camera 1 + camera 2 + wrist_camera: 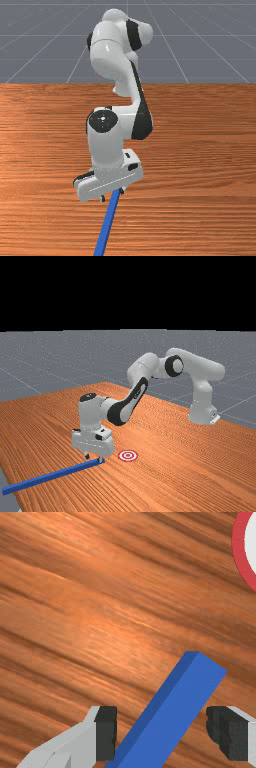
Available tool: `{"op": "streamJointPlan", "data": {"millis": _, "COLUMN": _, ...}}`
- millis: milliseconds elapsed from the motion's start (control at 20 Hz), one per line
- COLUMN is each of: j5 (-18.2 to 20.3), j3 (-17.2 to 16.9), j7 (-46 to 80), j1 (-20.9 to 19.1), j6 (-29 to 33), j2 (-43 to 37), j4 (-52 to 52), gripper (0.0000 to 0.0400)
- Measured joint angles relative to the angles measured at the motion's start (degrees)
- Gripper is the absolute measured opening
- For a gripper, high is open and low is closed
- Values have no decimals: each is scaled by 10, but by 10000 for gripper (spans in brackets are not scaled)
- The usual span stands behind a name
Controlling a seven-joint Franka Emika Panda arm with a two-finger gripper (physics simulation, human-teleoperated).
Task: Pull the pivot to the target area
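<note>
Blue bar point(50, 476) is laid on the table point(165, 476), its nearer end close to the red-and-white target point(128, 455) but short of it, the rest stretched away from the target and out past the table's edge. The bar's nearer end is straddled by the gripper point(161, 733), which is held low beside the target. Its two fingers are spread, with the bar running aslant between them and a visible gap at one side; no grip has been taken. The step in hand is judged to be the lining-up before the pull. Next, a slight turn of the hand to square the pads to the bar seems called for, then a closing on it and a level drag toward the target. If the fingers were closed at this slant, the bar might be twisted off its line to the target.
</note>
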Motion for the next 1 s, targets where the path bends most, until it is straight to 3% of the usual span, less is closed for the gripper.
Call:
{"op": "streamJointPlan", "data": {"millis": 50, "j5": 36, "j3": -50, "j7": 283, "j1": 23, "j6": 23, "j2": -29, "j4": -14, "gripper": 147}}
{"op": "streamJointPlan", "data": {"millis": 150, "j5": 37, "j3": -50, "j7": 279, "j1": 29, "j6": -5, "j2": -9, "j4": 36, "gripper": 54}}
{"op": "streamJointPlan", "data": {"millis": 350, "j5": 39, "j3": -51, "j7": 275, "j1": 35, "j6": -34, "j2": 15, "j4": 83, "gripper": 7}}
{"op": "streamJointPlan", "data": {"millis": 400, "j5": 41, "j3": -53, "j7": 270, "j1": 42, "j6": -70, "j2": 42, "j4": 139, "gripper": 4}}
{"op": "streamJointPlan", "data": {"millis": 450, "j5": 35, "j3": -56, "j7": 278, "j1": 39, "j6": -40, "j2": 19, "j4": 93, "gripper": 3}}
{"op": "streamJointPlan", "data": {"millis": 500, "j5": 34, "j3": -56, "j7": 278, "j1": 39, "j6": -40, "j2": 18, "j4": 92, "gripper": 158}}
{"op": "streamJointPlan", "data": {"millis": 550, "j5": 34, "j3": -56, "j7": 278, "j1": 39, "j6": -41, "j2": 16, "j4": 91, "gripper": 253}}
{"op": "streamJointPlan", "data": {"millis": 600, "j5": 39, "j3": -53, "j7": 281, "j1": 37, "j6": -42, "j2": 16, "j4": 91, "gripper": 311}}
{"op": "streamJointPlan", "data": {"millis": 750, "j5": 45, "j3": -46, "j7": 269, "j1": 34, "j6": -46, "j2": 21, "j4": 100, "gripper": 380}}
{"op": "streamJointPlan", "data": {"millis": 900, "j5": 59, "j3": -33, "j7": 253, "j1": 30, "j6": -50, "j2": 51, "j4": 135, "gripper": 396}}
{"op": "streamJointPlan", "data": {"millis": 1000, "j5": 44, "j3": -49, "j7": 266, "j1": 39, "j6": -41, "j2": 68, "j4": 144, "gripper": 398}}
